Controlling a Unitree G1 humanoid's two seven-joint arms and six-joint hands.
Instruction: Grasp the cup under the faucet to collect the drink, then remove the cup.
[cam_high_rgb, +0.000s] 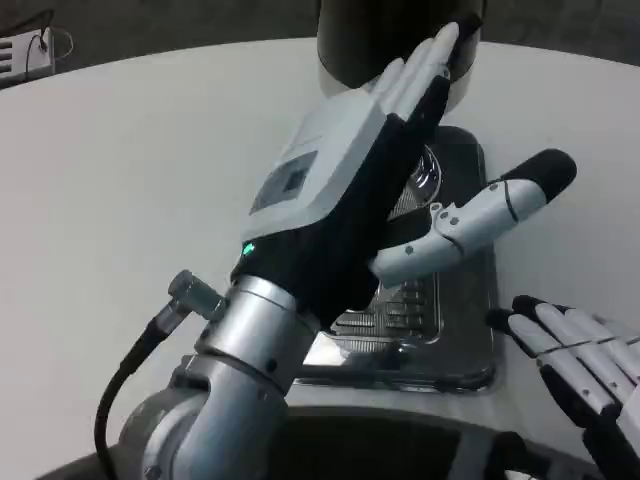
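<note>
– How do the fingers of your left hand (340, 200) stand?
– Wide open. My fingers (420, 65) reach out straight towards the dispenser (370, 40), the thumb (480, 215) juts well apart to the side, and I hold nothing.
– And the cup?
– Just a curved shiny edge, a metal ring (428, 172), peeps out past my palm, on the tray (470, 340) below the dispenser. My hand seems to hide the cup, so I cannot tell whether I touch it.
– Your right hand?
– My right hand (585, 370) hangs above the counter (130, 170) beside the tray, fingers stretched out, gripping nothing
</note>
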